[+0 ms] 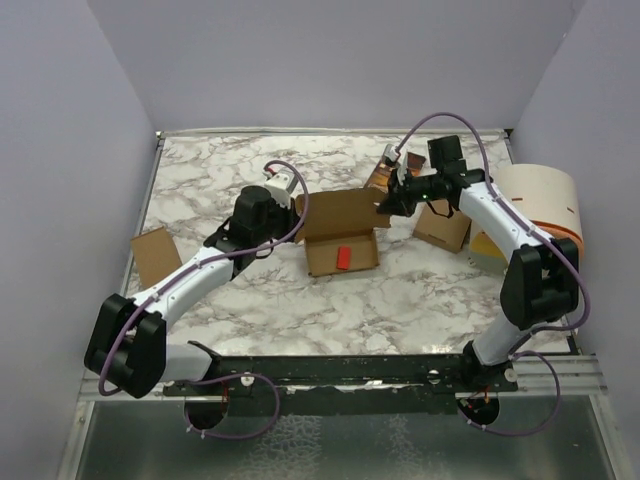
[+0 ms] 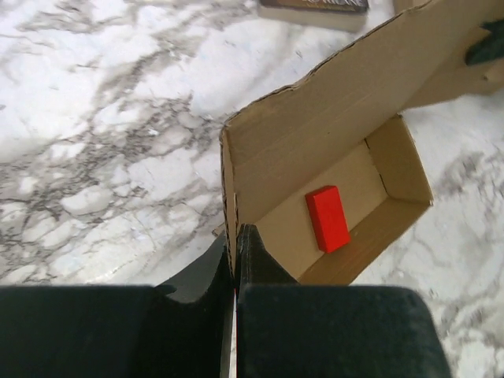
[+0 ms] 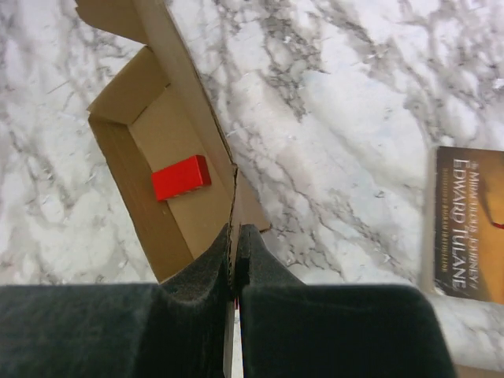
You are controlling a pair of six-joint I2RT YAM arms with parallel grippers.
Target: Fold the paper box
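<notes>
- Left gripper [image 2: 235,246]: the jaws are pinched narrow on the left edge of the raised lid panel. The open tray lies ahead and to the right of the fingertips.
- Box: it sits between the two grippers. The tray walls are up and the lid panel is raised on the far side. A red block [image 2: 327,218] lies on the tray floor.
- Right gripper [image 3: 235,240]: the jaws are pinched narrow on an upright cardboard edge at the opposite end. The tray lies ahead and to the left. A book [image 3: 470,224] lies to the right, apart from the box.
- Step in hand, by judgement: the tray is formed, and the raised lid is held at both ends. The lid is not yet closed.
- Next move, by judgement: one gripper steadies the tray. The other releases, takes the lid's free edge, swings it over the tray, and tucks the flaps inside the walls.
</notes>
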